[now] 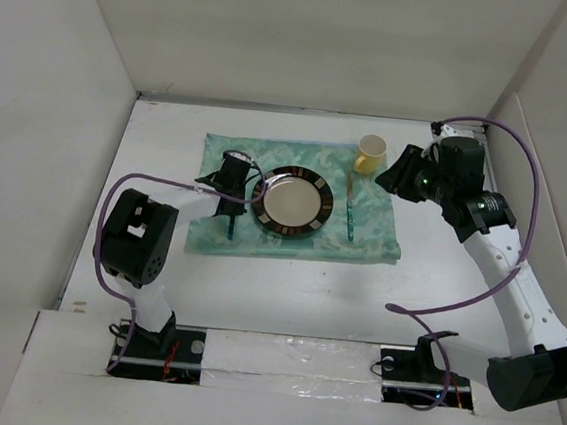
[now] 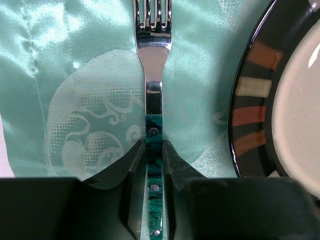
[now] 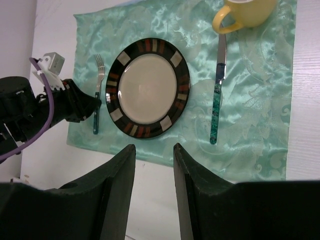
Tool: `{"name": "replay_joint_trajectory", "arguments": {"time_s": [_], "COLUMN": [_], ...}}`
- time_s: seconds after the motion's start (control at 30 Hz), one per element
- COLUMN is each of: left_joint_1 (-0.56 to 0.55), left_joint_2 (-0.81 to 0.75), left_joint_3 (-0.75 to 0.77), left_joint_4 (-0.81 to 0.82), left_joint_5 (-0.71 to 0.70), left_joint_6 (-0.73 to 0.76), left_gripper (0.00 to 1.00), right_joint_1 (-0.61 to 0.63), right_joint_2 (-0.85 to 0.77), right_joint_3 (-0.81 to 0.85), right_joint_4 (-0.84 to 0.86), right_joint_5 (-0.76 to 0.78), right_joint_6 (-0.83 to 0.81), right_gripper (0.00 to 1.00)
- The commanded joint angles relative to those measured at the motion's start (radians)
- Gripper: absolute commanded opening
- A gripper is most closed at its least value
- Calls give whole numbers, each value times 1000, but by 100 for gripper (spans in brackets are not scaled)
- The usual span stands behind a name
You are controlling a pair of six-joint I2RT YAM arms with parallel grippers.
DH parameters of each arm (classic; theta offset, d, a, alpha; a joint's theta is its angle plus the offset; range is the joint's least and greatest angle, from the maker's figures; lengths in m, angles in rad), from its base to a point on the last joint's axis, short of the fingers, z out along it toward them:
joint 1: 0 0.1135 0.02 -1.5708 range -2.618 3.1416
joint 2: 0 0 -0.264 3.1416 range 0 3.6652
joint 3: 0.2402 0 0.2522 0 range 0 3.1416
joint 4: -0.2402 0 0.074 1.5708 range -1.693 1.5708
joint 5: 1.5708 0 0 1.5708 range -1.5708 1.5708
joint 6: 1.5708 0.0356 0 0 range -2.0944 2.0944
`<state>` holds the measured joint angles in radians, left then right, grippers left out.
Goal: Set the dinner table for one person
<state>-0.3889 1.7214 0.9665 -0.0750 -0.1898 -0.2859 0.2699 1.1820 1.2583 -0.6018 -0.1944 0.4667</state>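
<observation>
The white dinner table (image 1: 286,293) carries a green placemat (image 1: 371,241). On it lie a striped-rim plate (image 1: 292,201), a knife (image 1: 350,209) to the plate's right and a yellow mug (image 1: 370,153) above the knife. A fork (image 2: 154,90) with a green handle lies left of the plate, tines pointing away. My left gripper (image 2: 154,150) is low over the mat, its jaws opening around the fork's handle. In the top view it (image 1: 233,190) sits at the plate's left edge. My right gripper (image 3: 154,150) is open and empty, held high by the mug (image 3: 245,12).
White wall panels enclose the table on three sides. The right arm's purple cable (image 1: 526,196) loops over the table's right side. The left arm (image 3: 45,105) shows at the mat's left edge in the right wrist view.
</observation>
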Motion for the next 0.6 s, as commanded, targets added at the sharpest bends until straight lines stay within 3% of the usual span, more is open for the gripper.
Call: {"name": "replay_joint_trajectory", "arguments": {"time_s": [0.0,0.13,0.17,0.23,0.33,0.53,0.57], "left_joint_1": [5,5,5,5,5,5,5], "left_joint_2": [9,-92,-120,-201,-298,-457,-476], "left_joint_3": [24,34,53,89,175,343,395], "left_joint_4": [-23,-55,-83,-120,-196,-296,-311], "left_joint_5": [-37,-53,-63,-72,-105,-89,-71], "left_joint_6": [10,2,-1,-1,-9,-87,-99], "left_gripper": [16,37,47,55,58,60,62], "right_joint_1": [2,2,2,2,2,-18,-27], "right_joint_2": [-24,-21,-19,-16,-9,-2,1], "right_joint_3": [-7,-5,-4,4,32,153,212], "right_joint_4": [14,13,13,13,11,72,86], "right_joint_5": [4,9,10,9,7,-16,-23], "right_joint_6": [-14,-17,-16,-17,-17,41,47], "right_gripper": [42,42,41,32,2,0,7]}}
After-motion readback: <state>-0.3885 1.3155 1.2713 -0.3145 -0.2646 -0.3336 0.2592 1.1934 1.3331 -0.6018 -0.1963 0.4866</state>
